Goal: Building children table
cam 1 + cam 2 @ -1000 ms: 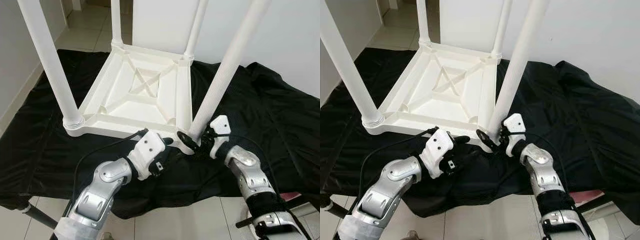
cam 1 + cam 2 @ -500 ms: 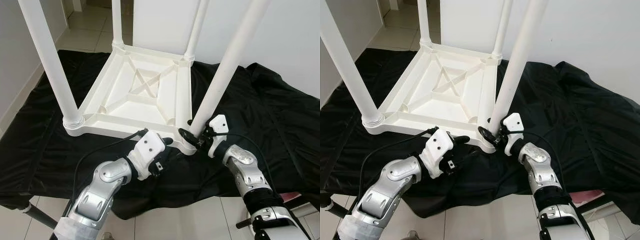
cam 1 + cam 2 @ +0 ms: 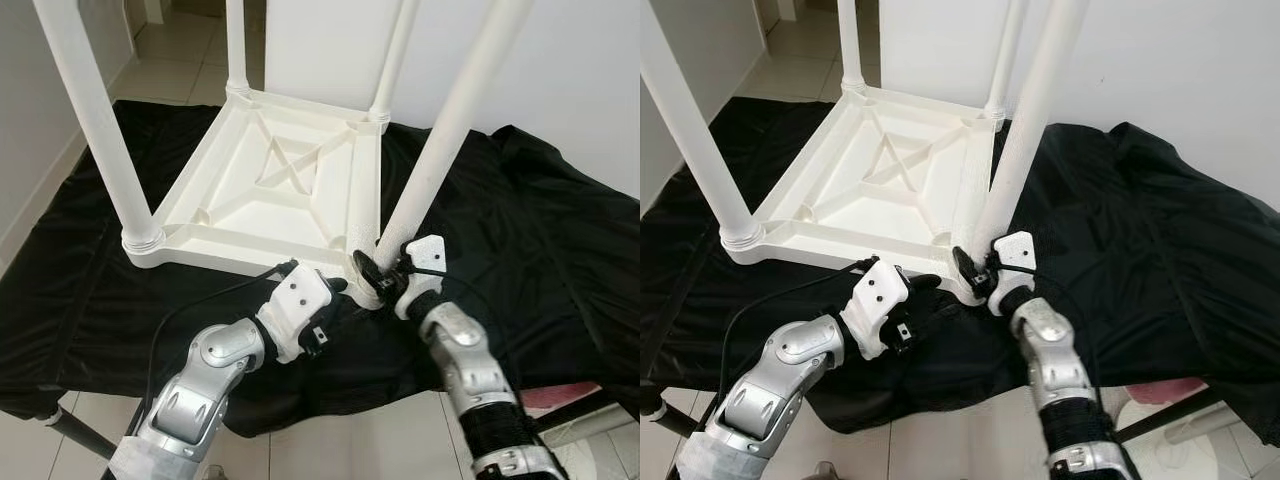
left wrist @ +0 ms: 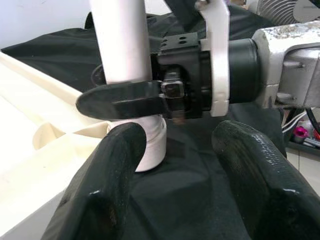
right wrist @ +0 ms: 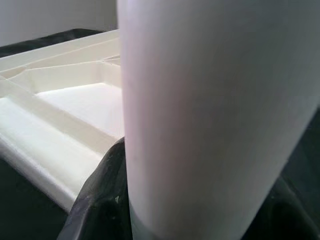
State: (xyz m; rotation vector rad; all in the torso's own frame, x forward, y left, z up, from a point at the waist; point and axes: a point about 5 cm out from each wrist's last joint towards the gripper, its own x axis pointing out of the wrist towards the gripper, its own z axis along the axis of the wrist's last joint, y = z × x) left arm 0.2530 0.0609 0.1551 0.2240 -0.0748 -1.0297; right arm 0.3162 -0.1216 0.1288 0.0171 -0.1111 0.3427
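Your right gripper (image 3: 378, 277) is clamped around the base of the near-right table leg (image 3: 446, 140), low and right of centre in the head view, where that leg meets the corner of the upturned white table (image 3: 270, 190). Your left gripper (image 3: 335, 290) sits just left of it at the table's near edge, fingers (image 4: 112, 170) spread apart and holding nothing. The table lies upside down on a black cloth (image 3: 520, 220) in the middle of the frame, four legs pointing up.

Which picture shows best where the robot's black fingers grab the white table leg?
The left wrist view: the right gripper clamps the round white plastic table leg just above its socket. The eye views show the grip small; the right wrist view shows the blurred leg.
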